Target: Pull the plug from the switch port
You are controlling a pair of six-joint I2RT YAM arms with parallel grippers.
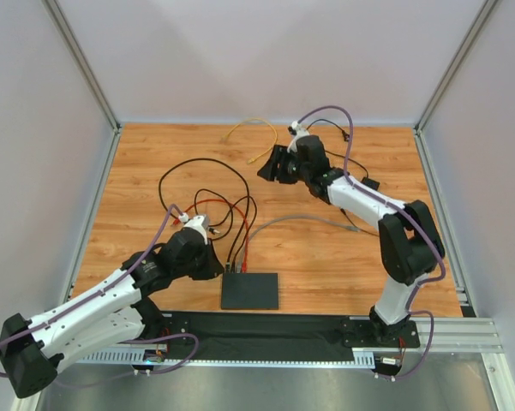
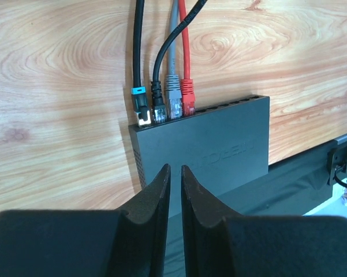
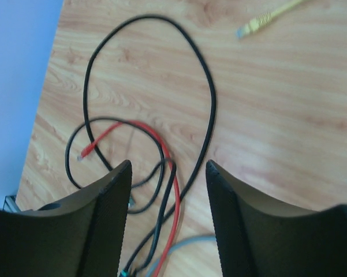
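The left gripper (image 2: 175, 173), nearly clenched and empty, should pin the switch (image 2: 219, 151). The right gripper (image 3: 168, 167), released, then draws one plug straight out.

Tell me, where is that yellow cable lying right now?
In the overhead view the yellow cable lies loose at the far middle of the table, unplugged, just left of the right arm's jaws and well beyond the black switch at the near edge.
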